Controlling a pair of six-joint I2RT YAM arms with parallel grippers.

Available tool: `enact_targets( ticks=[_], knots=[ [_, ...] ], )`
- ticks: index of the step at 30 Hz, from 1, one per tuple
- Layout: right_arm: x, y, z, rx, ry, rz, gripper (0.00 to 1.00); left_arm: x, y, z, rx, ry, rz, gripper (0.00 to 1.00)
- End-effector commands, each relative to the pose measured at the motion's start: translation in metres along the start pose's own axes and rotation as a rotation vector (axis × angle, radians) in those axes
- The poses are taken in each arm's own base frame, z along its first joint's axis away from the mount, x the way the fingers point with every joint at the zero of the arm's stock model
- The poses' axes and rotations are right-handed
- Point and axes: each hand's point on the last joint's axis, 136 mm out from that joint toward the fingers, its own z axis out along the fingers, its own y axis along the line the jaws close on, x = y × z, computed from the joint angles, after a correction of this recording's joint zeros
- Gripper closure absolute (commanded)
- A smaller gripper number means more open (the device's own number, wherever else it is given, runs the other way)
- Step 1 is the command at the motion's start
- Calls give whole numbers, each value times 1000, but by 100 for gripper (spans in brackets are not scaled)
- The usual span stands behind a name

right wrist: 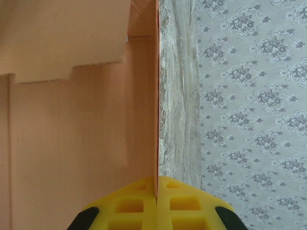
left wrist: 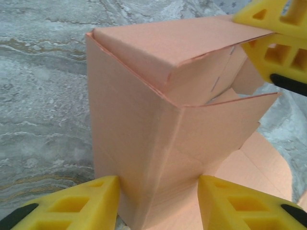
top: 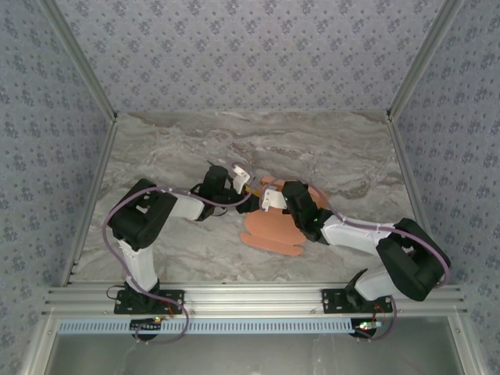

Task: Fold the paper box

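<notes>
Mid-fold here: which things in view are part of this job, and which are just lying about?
Job: paper box; left gripper straddling it; right gripper pinching its panel.
Just surroundings: marble table; patterned walls; aluminium rail.

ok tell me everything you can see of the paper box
The box is thin, matte salmon-orange card with creased fold lines and slightly ragged die-cut edges. It is half folded: two walls stand upright and meet at a corner, a top flap leans over them, and rounded flaps lie flat on the marble table. The right pincer is shut on the edge of one panel. The left pincer straddles the standing corner, jaws apart.
</notes>
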Motion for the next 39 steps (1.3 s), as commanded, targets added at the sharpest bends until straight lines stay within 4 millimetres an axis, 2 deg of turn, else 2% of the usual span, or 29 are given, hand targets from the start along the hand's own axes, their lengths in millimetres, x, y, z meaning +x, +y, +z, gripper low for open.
enact_targets(
  ticks=[1,13,25,32,39],
  knots=[
    [-7,-6,-4,-7,-30,33,100,-9,13,7,-78,-39,21,52],
    [-5,-5,-7,4,-20,10,100,-10,22,9,-172,-81,52,57],
    [0,13,-2,4,18,-54,100,-12,17,7,-152,-116,101,62],
    [0,18,-3,-14,17,-57,100,-22,19,7,-166,-155,117,61],
    [1,19,-3,-17,18,-60,100,-26,20,8,-184,-178,130,55]
  ],
)
